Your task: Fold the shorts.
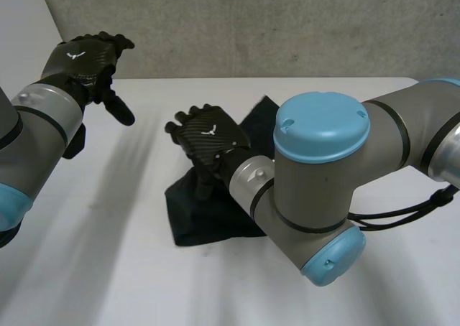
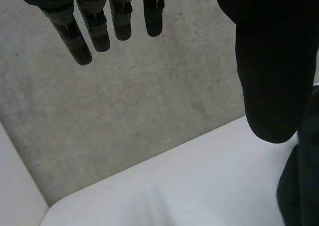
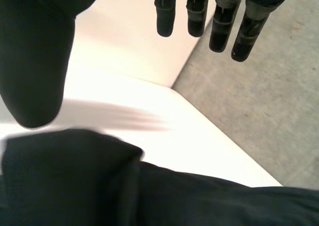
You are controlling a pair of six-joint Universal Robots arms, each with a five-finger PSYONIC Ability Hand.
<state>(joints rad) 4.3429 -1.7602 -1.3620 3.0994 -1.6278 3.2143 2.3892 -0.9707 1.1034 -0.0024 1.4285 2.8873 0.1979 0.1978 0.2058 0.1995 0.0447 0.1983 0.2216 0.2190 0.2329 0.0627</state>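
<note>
Right robot hand (image 1: 208, 133) open, fingers (image 3: 219, 27) straight with the thumb set apart, gripping nothing. Dark shorts (image 1: 201, 215) lie bunched on the white tabletop (image 1: 144, 261) directly under its palm and wrist; contact with the cloth cannot be told. Left robot hand (image 1: 79, 60) open too, fingers (image 2: 94, 27) straight and holding nothing, up above the tabletop, well apart from the shorts and off to the side of the right robot hand.
</note>
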